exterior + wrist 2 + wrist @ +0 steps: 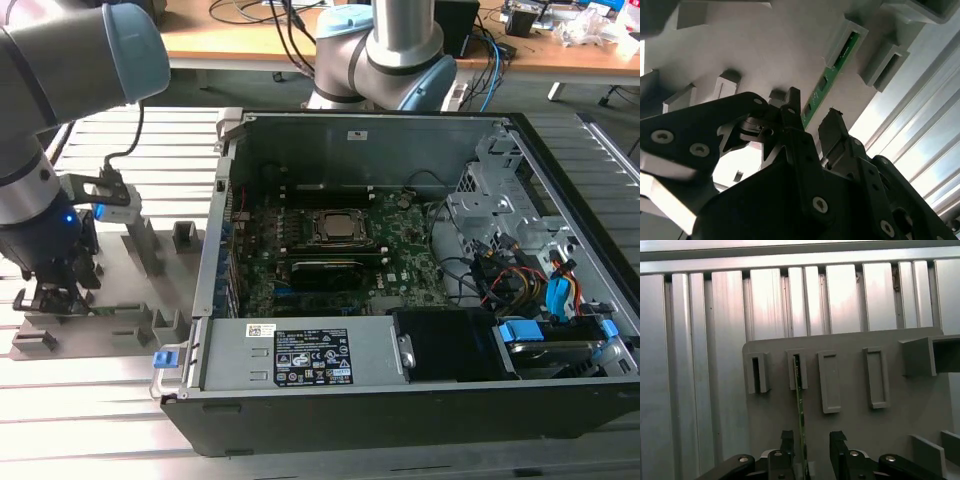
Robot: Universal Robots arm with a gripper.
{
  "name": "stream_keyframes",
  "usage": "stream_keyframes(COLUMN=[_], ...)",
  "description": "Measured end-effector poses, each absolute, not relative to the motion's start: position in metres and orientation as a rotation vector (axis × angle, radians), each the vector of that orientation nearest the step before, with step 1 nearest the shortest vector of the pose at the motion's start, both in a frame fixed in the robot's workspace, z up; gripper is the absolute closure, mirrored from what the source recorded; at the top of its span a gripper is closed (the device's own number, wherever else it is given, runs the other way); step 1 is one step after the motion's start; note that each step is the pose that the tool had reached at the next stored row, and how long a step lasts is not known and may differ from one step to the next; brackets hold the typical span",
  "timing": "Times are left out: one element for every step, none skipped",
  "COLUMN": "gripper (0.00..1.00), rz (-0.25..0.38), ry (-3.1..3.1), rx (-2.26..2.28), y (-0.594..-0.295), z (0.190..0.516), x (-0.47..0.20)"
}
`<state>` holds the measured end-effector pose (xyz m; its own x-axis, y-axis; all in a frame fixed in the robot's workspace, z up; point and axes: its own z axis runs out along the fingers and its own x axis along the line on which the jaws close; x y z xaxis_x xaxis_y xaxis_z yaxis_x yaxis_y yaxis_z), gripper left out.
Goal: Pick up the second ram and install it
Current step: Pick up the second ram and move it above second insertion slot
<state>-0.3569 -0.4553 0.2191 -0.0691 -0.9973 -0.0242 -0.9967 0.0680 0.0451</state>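
Black jaws, wide apart, straddle the second ram (800, 412) standing edge-up in grey rack (855, 440).

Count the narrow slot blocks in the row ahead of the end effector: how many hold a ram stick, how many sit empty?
Narrow block holding the second ram: 1
Empty narrow blocks: 3
Total: 4

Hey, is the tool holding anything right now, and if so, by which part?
Nothing is held. The open tool straddles the second ram, which stands in its grey holder.
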Motion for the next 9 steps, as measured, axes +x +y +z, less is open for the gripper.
stream_keyframes(gripper=[0.58,0.58,0.58,0.58,0.58,0.58,0.58,0.58,0.58], rz=[-0.077,-0.077,-0.077,-0.077,-0.077,-0.077,-0.077,-0.077,-0.077], ry=[-2.283,-2.276,-2.268,-2.26,-2.259,-2.259,-2.26,-2.26,-2.26], rx=[2.138,2.145,2.153,2.161,2.162,2.162,2.162,2.162,2.162], y=[-0.456,-0.456,-0.456,-0.456,-0.457,-0.457,-0.459,-0.461,-0.462], z=[0.216,0.214,0.213,0.211,0.21,0.208,0.205,0.203,0.202], x=[-0.357,-0.357,-0.357,-0.357,-0.357,-0.357,-0.357,-0.357,-0.357])
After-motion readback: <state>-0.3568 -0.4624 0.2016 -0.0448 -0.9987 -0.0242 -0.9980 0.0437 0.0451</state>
